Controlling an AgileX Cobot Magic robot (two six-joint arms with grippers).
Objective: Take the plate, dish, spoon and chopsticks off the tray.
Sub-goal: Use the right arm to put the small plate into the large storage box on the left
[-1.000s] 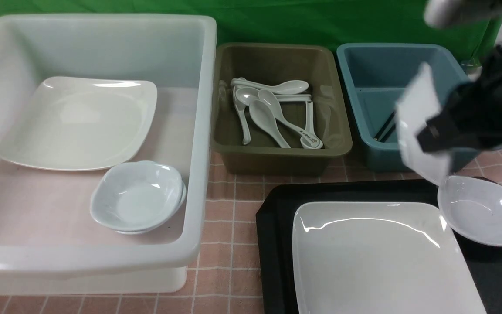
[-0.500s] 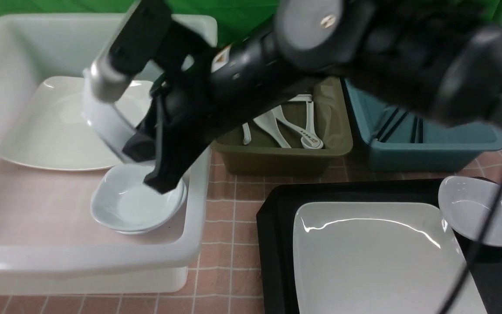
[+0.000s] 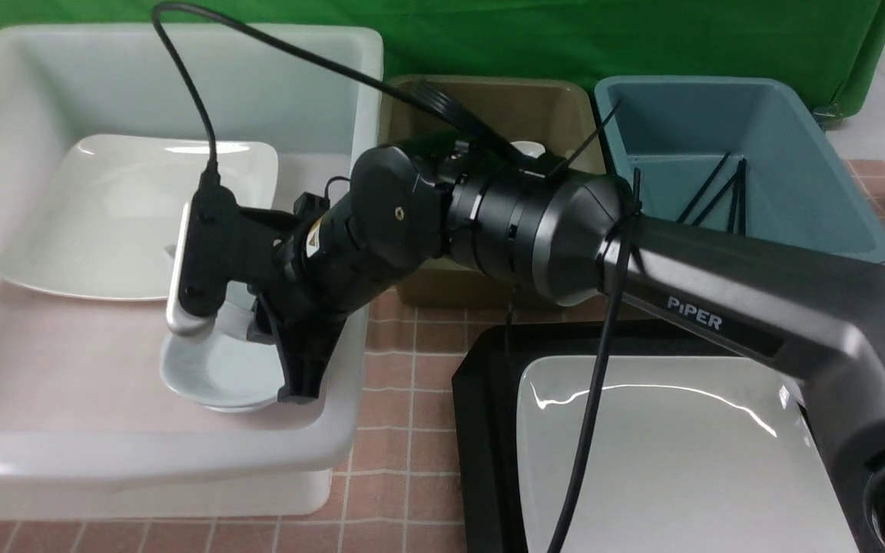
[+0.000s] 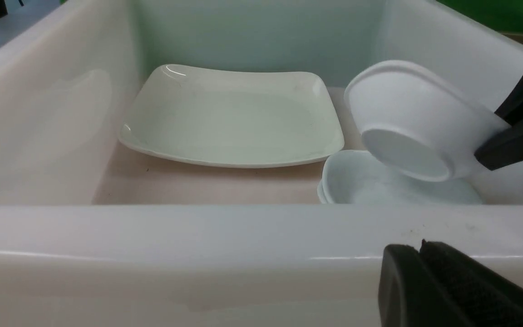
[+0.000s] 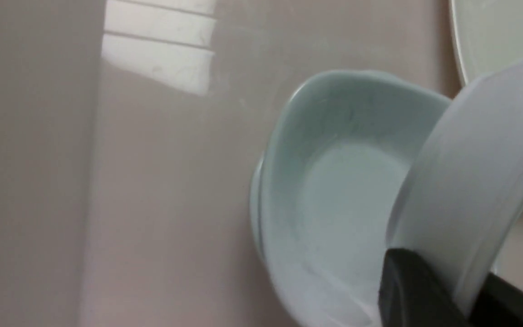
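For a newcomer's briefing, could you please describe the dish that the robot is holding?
Start at the big white tub on the left. Over the stacked dishes by its near right corner hangs the dish, the only one tilted and clamped in the right pincer.

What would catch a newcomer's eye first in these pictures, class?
The long black right arm stretches across the scene into the big white plastic tub on the left. There the right hand grips a small white bowl-like dish, tilted above a stack of like dishes. A large glossy white plate lies on the black rectangular tray, front right.
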